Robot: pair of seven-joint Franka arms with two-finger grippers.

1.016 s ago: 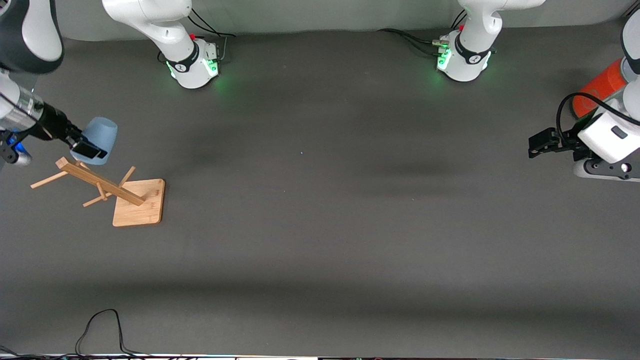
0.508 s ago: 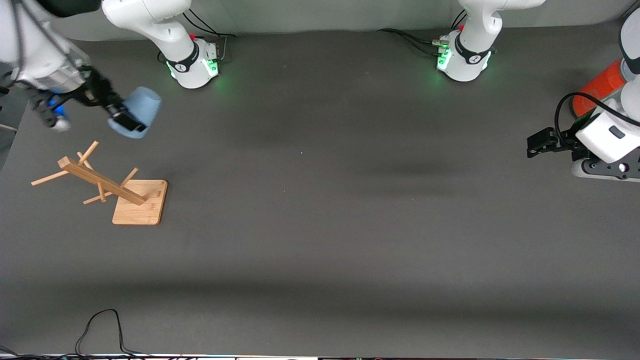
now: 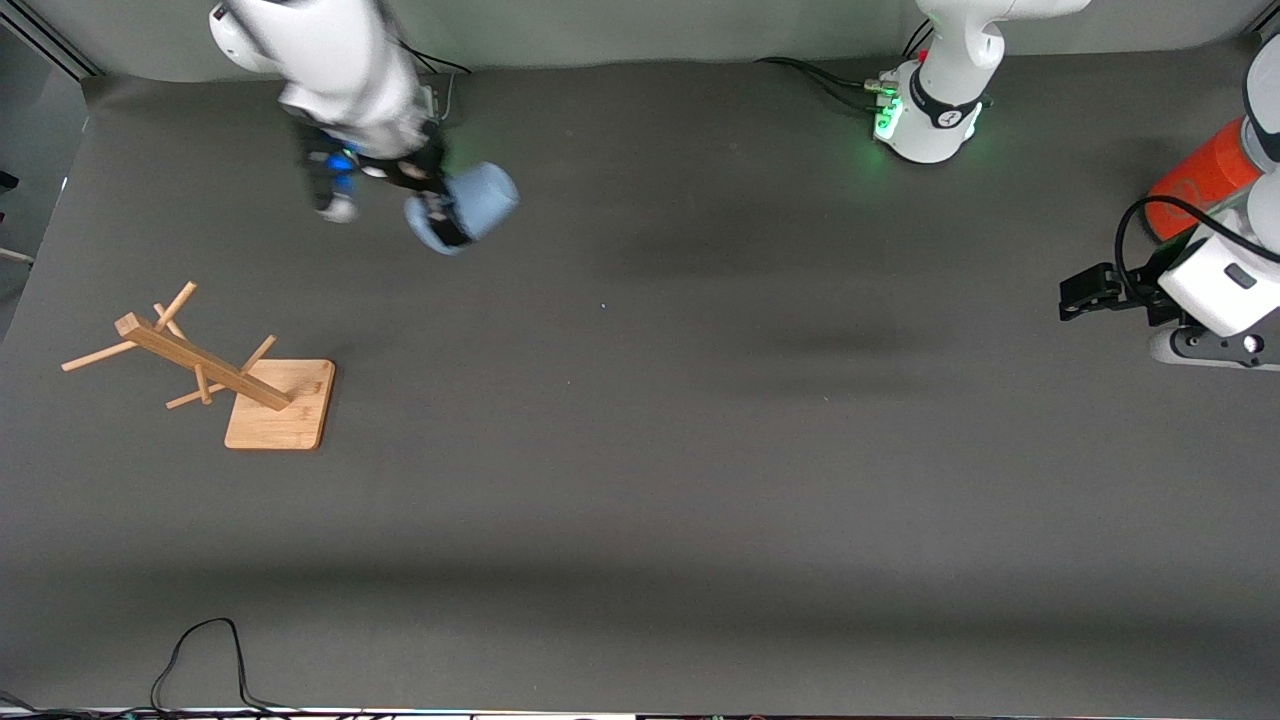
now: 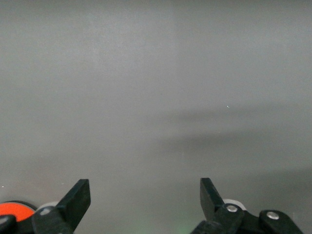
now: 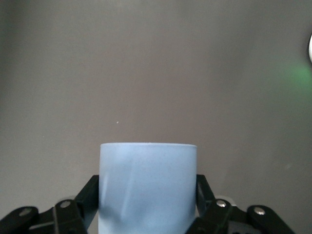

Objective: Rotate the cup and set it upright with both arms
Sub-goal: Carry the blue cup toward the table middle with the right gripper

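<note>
The wooden peg rack (image 3: 235, 380) stands bare. My right gripper (image 3: 438, 218) clamps the light-blue cup (image 3: 478, 200) on its side, in the air over the table near the right arm's base. Handover and uprighting remain, I judge. My left gripper (image 3: 1082, 290) waits spread and empty beside the orange-red cylinder (image 3: 1200, 175).

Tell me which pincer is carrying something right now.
The right pincer, shut on the cup above the table; the left pincer waits open and empty near the orange cylinder.

cup (image 3: 472, 203): smooth matt plastic | table (image 3: 700, 480): matt grey cloth-like | rack (image 3: 215, 375): pale wood | arms: glossy white
</note>
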